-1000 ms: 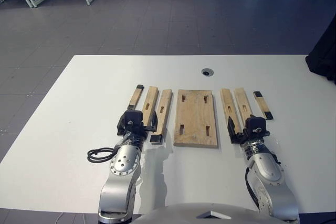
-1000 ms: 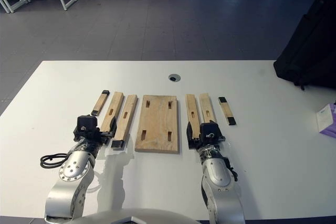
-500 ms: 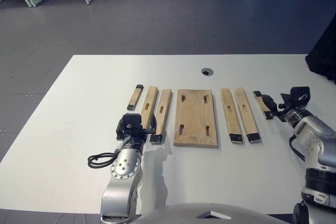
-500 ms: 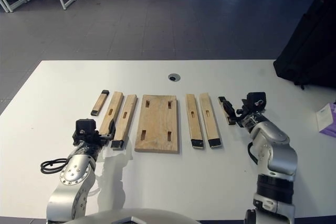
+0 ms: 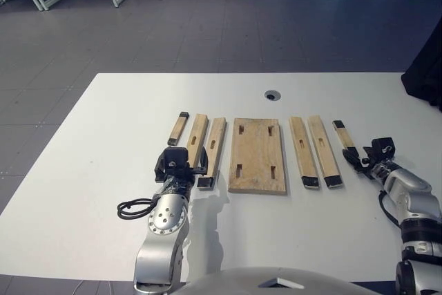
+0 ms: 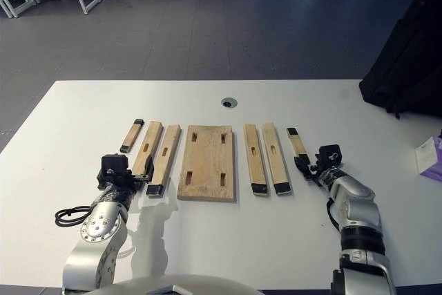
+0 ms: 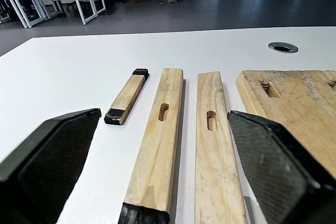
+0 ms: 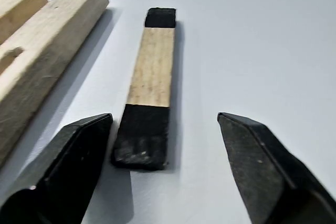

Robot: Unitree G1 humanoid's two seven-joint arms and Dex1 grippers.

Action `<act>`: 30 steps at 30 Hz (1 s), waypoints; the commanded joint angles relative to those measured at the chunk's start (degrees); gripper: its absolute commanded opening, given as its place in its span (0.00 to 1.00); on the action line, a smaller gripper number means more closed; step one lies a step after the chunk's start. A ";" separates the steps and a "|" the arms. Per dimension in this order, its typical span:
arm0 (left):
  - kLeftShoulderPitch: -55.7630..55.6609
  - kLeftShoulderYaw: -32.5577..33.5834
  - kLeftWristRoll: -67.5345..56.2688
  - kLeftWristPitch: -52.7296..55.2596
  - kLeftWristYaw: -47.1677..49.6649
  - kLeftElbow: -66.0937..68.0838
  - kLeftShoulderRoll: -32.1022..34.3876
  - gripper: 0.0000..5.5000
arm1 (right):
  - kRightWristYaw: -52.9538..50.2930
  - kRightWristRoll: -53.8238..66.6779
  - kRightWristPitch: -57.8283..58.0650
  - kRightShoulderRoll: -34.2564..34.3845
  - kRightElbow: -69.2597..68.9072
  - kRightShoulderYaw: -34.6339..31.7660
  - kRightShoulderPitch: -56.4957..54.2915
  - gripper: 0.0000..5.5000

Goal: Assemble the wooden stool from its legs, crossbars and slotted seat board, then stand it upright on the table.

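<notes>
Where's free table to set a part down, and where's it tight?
Free: the table left of the left crossbar; the near strip in front of the seat board. Tight: the row of parts, narrow gaps; left gripper at the left legs' near ends, right gripper at the right crossbar.

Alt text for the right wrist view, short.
The right gripper is open, its two black fingers flanking the near black-tipped end of a short flat wooden crossbar lying on the white table. A pale wooden leg with a slot lies alongside.
</notes>
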 commanded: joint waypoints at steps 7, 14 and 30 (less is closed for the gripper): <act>-2.03 1.09 0.07 0.24 0.45 1.65 -0.52 0.81 | 0.84 -2.18 0.12 1.16 9.68 3.73 0.87 0.33; -3.74 4.99 -6.30 0.02 -5.19 3.98 0.51 0.81 | -2.71 -0.81 -0.83 0.46 13.75 1.03 -1.90 0.23; -61.07 42.45 -66.15 32.56 -20.75 54.07 7.41 0.81 | -13.44 -5.69 0.93 18.69 -38.00 23.44 -9.83 0.23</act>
